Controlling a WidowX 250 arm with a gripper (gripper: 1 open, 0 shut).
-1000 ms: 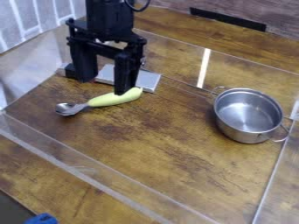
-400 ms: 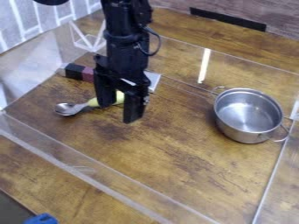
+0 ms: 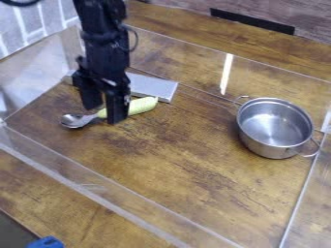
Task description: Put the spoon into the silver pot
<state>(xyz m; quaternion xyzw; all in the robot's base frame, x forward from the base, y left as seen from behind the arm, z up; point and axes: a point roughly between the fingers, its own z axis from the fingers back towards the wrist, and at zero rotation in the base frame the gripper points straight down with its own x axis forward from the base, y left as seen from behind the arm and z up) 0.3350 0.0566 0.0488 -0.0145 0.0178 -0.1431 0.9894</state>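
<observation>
The spoon lies on the wooden table, its silver bowl (image 3: 74,121) at the left and its pale yellow-green handle (image 3: 145,105) pointing right. My black gripper (image 3: 100,104) hangs over the middle of the spoon, open, with one finger on each side of the handle. It hides the handle's middle part. The silver pot (image 3: 274,127) stands empty at the right, well apart from the spoon and gripper.
A flat grey block (image 3: 153,86) lies just behind the spoon. Clear plastic walls (image 3: 77,174) fence the table on all sides. A blue object (image 3: 46,242) shows at the bottom left edge.
The gripper has swung from behind the spoon, forward and then left, and now stands lower over the spoon's handle. Spoon and pot have not moved.
</observation>
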